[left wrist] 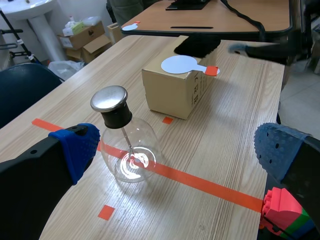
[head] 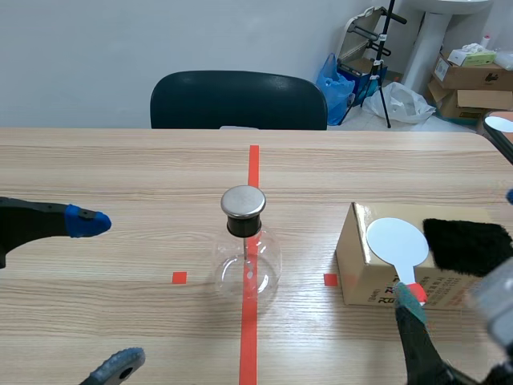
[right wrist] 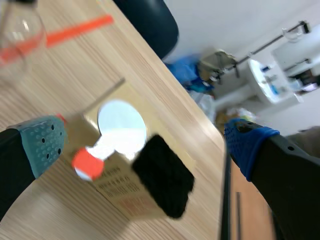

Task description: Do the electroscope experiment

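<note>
Glass electroscope (head: 247, 253) stands upright at the centre of the table (head: 120, 168), square on the orange-red tape line (head: 249, 337). Metal cap up, thin rod hanging inside the bulb. Placement reads as deliberate: on the mid-line, between the two small tape squares, within reach from either side.

Cardboard box (head: 358, 273) sits at roughly 3 o'clock from the flask, well apart from it. On its top lies a white disc paddle (head: 397, 239), its red handle end reaching the box's near edge. A black fur cloth (head: 467, 245) is just beside the paddle at its 3 o'clock. Judged purpose: the box lifts both off the wood so fingers can get around the handle, and the cloth is kept close for rubbing up a charge.

Left gripper (left wrist: 180, 150): at 9 o'clock of the flask, fingers spread wide, holding nothing. Flask is ahead of it and untouched. Probably waiting.

Right gripper (right wrist: 145, 141): over the box, about 4 o'clock from the flask. Fingers wide apart and empty, paddle and cloth both under the gap. One pad (head: 411, 298) is near the red handle; contact cannot be told.

Dark chair (head: 238, 100) at 12 o'clock, unoccupied.

Judgement: early stage, nothing lifted, charging not yet begun. Next move takes the right gripper away from the box, open and empty.
</note>
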Motion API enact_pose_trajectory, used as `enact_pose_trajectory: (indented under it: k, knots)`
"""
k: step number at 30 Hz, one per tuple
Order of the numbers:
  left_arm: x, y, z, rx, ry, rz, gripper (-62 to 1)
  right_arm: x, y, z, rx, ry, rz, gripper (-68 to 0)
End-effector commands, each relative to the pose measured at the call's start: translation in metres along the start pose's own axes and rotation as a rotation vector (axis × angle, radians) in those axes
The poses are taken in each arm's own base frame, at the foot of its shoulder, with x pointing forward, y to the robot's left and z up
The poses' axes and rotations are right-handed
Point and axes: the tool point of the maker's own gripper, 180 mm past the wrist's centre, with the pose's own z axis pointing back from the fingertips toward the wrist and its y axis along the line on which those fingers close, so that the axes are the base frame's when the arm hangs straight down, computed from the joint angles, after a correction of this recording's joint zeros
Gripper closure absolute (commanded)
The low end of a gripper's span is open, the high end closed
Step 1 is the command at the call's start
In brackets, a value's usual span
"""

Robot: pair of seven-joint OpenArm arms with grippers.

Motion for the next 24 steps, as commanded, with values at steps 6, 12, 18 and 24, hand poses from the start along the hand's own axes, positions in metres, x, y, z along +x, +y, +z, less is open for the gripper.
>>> enact_pose_trajectory:
  k: [6,12,18,24]
  knots:
    - [0.004,0.013,-0.005,0.115,-0.008,0.109,-62.3,0.04,-0.03,-0.019,0.018,-0.137,-0.198,-67.9]
    - [0.022,0.031,-0.019,0.264,0.037,0.032,-62.3,0.053,-0.029,-0.036,0.12,-0.187,-0.333,-67.9]
    - [0.055,0.046,-0.022,0.409,-0.009,0.045,-62.3,0.065,-0.033,-0.046,0.155,-0.233,-0.385,-67.9]
    - [0.06,0.059,-0.019,0.507,0.001,0.051,-62.3,0.07,-0.035,-0.051,0.18,-0.249,-0.41,-67.9]
